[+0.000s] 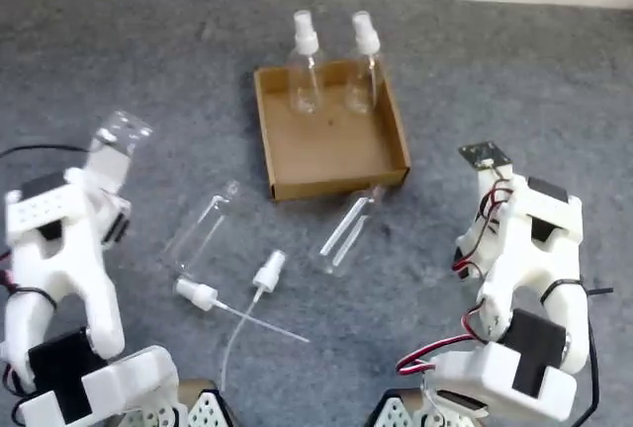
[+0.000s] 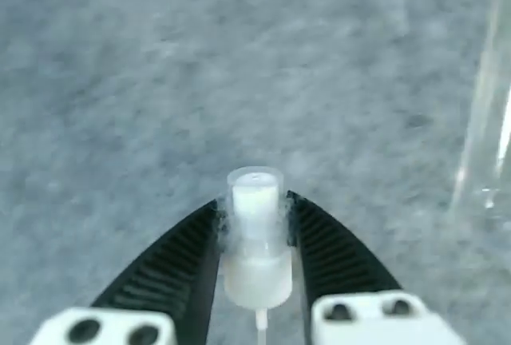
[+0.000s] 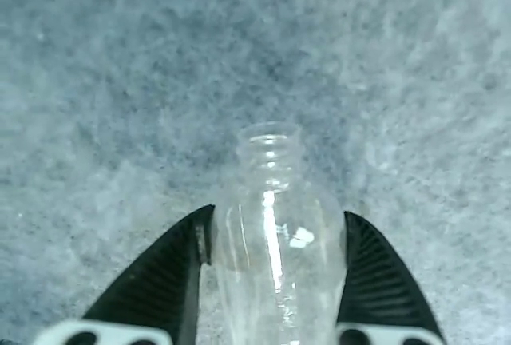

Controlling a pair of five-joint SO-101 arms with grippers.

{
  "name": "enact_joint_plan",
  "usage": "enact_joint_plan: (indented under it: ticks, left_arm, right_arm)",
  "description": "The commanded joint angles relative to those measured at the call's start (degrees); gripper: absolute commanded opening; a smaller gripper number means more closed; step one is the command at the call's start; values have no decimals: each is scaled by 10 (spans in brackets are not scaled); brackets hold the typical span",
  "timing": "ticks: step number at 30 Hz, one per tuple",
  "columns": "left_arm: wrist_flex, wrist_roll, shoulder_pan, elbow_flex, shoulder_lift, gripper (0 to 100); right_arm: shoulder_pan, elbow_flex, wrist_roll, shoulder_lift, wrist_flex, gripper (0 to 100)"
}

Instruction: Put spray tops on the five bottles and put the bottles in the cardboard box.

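My left gripper is shut on a white spray top with a clear cap, held above the grey mat; its tube points back toward the wrist. My right gripper is part open around a clear bottle whose neck is open. In the high view, two capped bottles stand at the far side of the cardboard box. Two uncapped bottles lie on the mat in front of the box. Two loose spray tops with long tubes lie nearer the arms.
The grey mat covers the whole table. The left arm and the right arm stand at either side of the loose parts. A clear bottle's edge lies close to the left gripper.
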Motion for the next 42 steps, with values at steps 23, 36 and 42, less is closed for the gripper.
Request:
enact_joint_plan:
  ticks: [23,36,42]
  left_arm:
    - [210,295,214,-95,-308,3]
    - [85,422,334,84,-428,3]
    - [84,420,334,109,-451,3]
  right_arm:
    - [-6,-1,-95,-151,-10,256]
    - [-41,-147,23,5,68,259]
    - [-34,-153,13,71,70,258]
